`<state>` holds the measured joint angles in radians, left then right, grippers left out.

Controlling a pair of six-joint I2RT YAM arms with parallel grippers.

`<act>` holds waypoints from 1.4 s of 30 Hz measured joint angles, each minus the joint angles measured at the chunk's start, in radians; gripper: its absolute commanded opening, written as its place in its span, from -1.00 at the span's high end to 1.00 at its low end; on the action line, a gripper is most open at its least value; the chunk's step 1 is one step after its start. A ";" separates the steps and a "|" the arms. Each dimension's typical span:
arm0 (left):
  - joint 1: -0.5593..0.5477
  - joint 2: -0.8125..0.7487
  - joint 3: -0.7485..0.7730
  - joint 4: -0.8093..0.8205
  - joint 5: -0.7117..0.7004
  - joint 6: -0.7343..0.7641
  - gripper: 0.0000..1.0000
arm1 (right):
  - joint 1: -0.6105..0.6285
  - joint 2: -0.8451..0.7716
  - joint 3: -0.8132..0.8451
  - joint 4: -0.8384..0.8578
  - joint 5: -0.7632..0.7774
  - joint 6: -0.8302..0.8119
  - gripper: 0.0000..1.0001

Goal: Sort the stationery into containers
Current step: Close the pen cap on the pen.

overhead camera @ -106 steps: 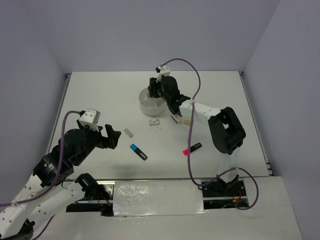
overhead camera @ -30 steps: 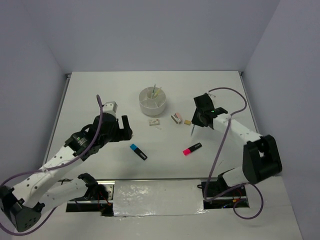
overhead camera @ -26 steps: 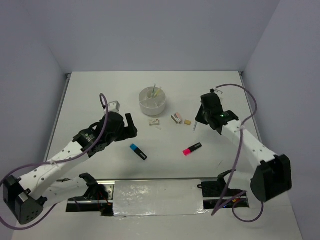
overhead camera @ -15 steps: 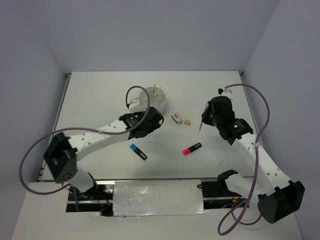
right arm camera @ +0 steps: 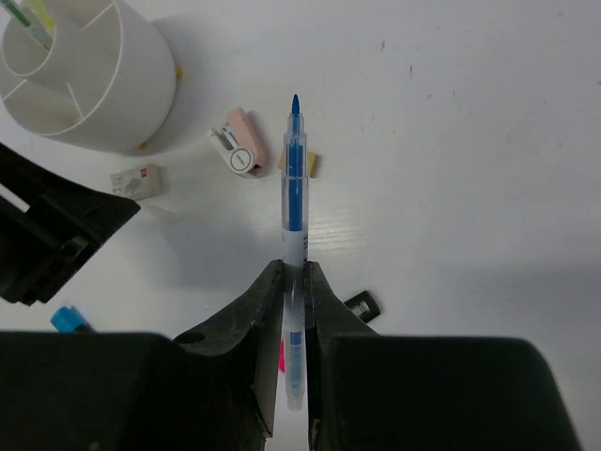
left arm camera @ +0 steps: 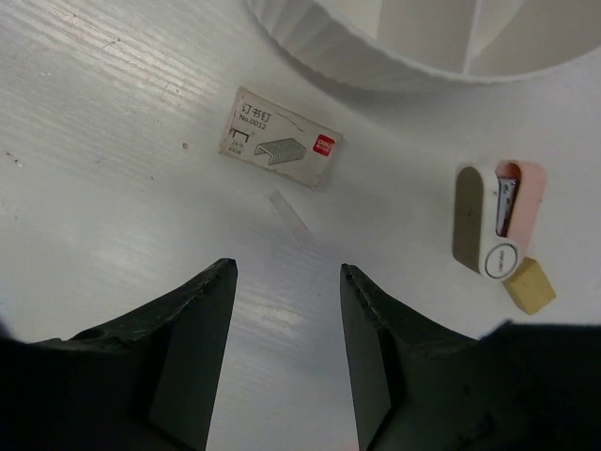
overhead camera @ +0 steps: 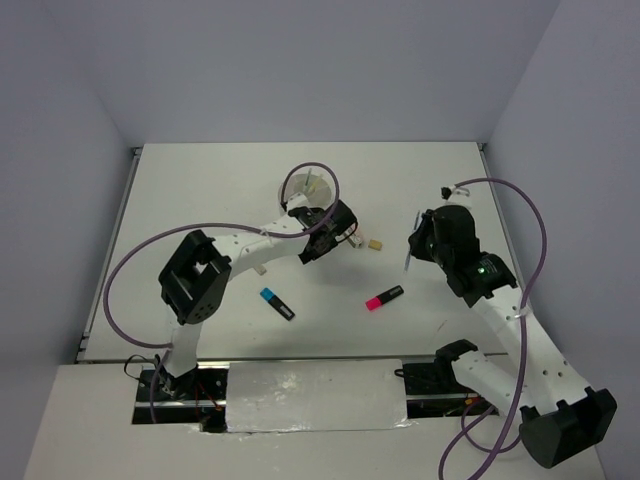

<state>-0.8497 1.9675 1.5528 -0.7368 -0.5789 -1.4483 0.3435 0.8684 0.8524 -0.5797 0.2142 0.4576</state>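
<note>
While the right gripper (right arm camera: 293, 274) hangs over the right half of the table, its fingers are clamped on one light-blue pen (right arm camera: 294, 197), which juts out ahead of them with its tip pointing towards the far side. The only container, a round white cup (right arm camera: 122, 99) split into compartments, stands far of centre, well left of the pen. Two more thin pens stand in it, one green pen (right arm camera: 19, 21) and one yellow pen (right arm camera: 39, 13).

Two highlighters lie on the near part of the table. The pink-and-black highlighter (overhead camera: 384, 297) is just near and left of the right gripper, and the blue-and-black highlighter (overhead camera: 277, 303) is farther left. One small beige eraser (left arm camera: 529, 285) lies near and right of the cup, touching or almost touching a small pink-and-white piece (left arm camera: 498, 221). One flat staple box (left arm camera: 280, 150) lies just near the cup wall.

The left gripper (left arm camera: 286, 277) reaches across from the left and hovers just near the staple box, jaws spread wide and holding nothing.

All of this rests on a white table (overhead camera: 200, 190) with faint streaks. Plain pale lilac walls (overhead camera: 300, 70) close it in at the far side, left and right, and a strip of shiny tape (overhead camera: 315, 385) runs along the near edge between the arm bases.
</note>
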 measured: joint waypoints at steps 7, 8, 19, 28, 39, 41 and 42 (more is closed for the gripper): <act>0.035 0.071 0.029 0.001 0.034 0.000 -0.20 | -0.001 -0.030 -0.015 0.013 -0.013 -0.020 1.00; 0.034 0.082 0.038 0.000 0.036 0.000 -0.19 | -0.002 -0.029 -0.018 0.014 -0.013 -0.022 1.00; 0.033 0.127 0.065 -0.031 0.051 -0.011 -0.15 | -0.001 -0.023 -0.029 0.028 -0.028 -0.047 1.00; 0.033 0.179 0.091 -0.048 0.043 -0.023 -0.03 | -0.002 -0.029 -0.029 0.034 -0.043 -0.060 1.00; 0.033 0.190 0.098 -0.053 0.036 -0.021 0.17 | -0.002 -0.044 -0.029 0.041 -0.056 -0.067 1.00; 0.033 0.190 0.095 -0.050 0.035 -0.018 0.21 | -0.002 -0.045 -0.029 0.041 -0.061 -0.067 1.00; 0.033 0.190 0.094 -0.045 0.034 -0.014 0.33 | -0.002 -0.046 -0.029 0.041 -0.063 -0.066 1.00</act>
<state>-0.8169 2.1574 1.6466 -0.7818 -0.5446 -1.4628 0.3420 0.8223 0.8234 -0.5388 0.1513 0.3912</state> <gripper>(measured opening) 0.401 0.174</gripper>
